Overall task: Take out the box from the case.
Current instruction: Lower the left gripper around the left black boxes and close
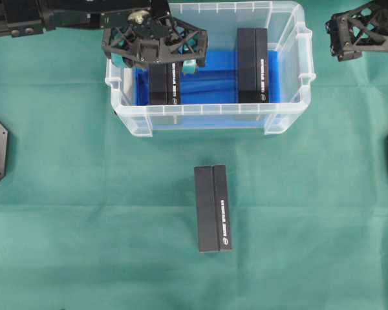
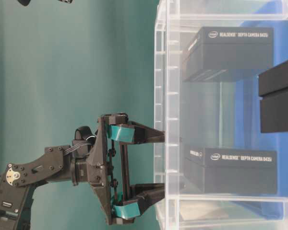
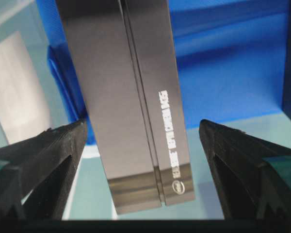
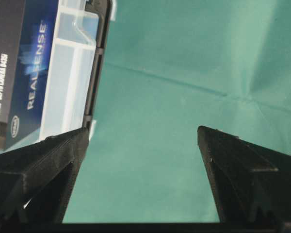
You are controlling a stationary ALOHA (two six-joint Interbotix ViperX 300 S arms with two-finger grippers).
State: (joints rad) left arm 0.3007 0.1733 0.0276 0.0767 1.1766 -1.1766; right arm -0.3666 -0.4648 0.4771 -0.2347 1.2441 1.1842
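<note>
1 box outside case, overhead and table-level

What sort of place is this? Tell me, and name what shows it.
Most likely a robotics lab bench: a green cloth covers the table, two black robot arms work over it, and a clear case holds boxed depth cameras.

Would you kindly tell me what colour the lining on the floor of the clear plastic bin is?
Bright blue lining, best seen in the overhead view.
</note>
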